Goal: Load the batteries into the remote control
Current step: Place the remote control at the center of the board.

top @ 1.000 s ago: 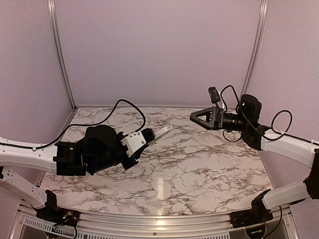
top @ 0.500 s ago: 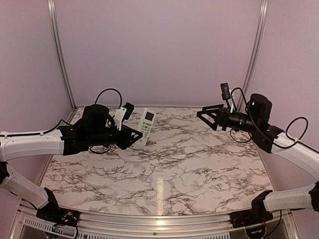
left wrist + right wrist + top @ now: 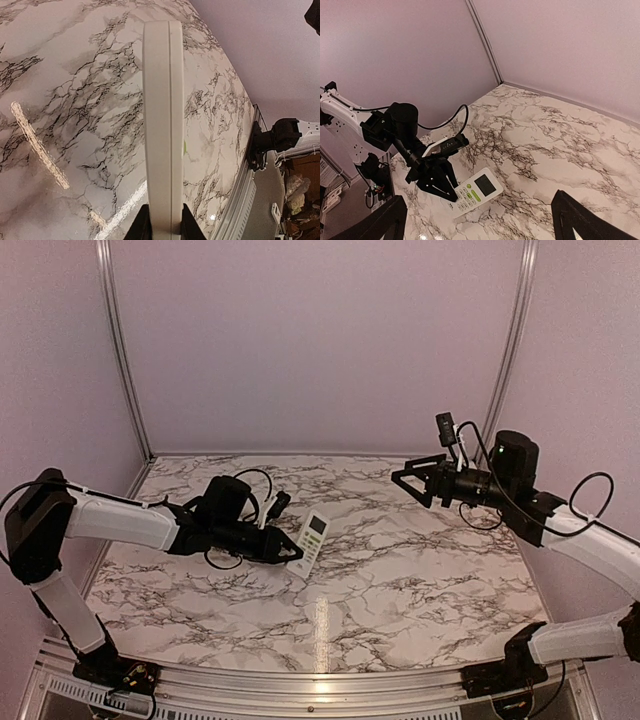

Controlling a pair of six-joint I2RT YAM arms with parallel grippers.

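The white remote control is face up, its display and green buttons showing, held low over the marble table left of centre. I cannot tell whether it touches the surface. My left gripper is shut on its button end. In the left wrist view the remote control is seen edge-on, pinched between the two black fingers. My right gripper hangs open in the air at the back right, empty and pointing toward the remote control; its fingers frame that view. The batteries are out of view.
Purple walls enclose the table on three sides, with metal corner posts. An aluminium rail runs along the near edge. A black cable loops above my left wrist. The right arm's base stands at the table edge.
My left arm has swung forward and down, carrying the remote from the back left to low over the table. The right gripper has opened wider and shifted slightly.
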